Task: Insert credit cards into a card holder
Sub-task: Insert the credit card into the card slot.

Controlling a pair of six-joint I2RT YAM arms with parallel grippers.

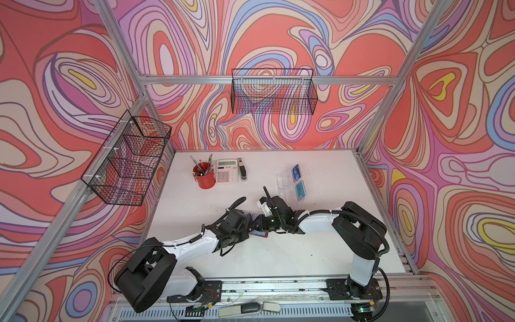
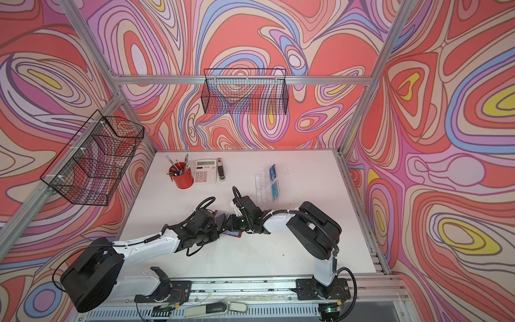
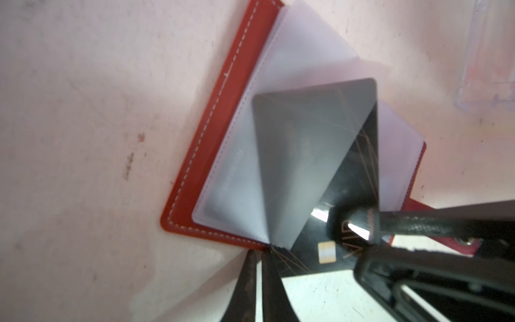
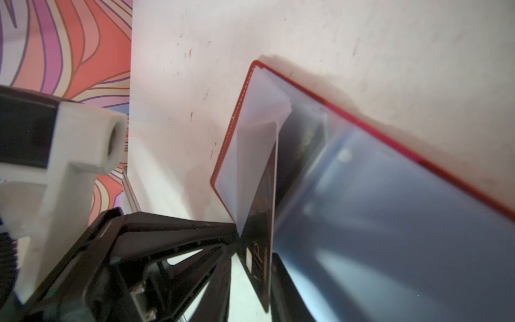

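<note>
We are seeing the red card holder (image 3: pixel 211 167) lying open mid-table, a dark VIP card (image 3: pixel 359 156) sitting partway inside its raised clear sleeve (image 3: pixel 292 145). The right gripper (image 4: pixel 256 251) is closing on the card, and the left gripper (image 3: pixel 260 252) is pinching the sleeve's corner, fingers together. Both arms are crowding over it. Blue cards (image 1: pixel 300 189) are standing in an acrylic stand (image 1: pixel 281 181) near behind, while a pen cup (image 1: pixel 205 178) and calculator (image 1: pixel 227 170) are sitting well apart at the far edge. Bare table (image 1: pixel 278 259) is lying open nearer us
</note>
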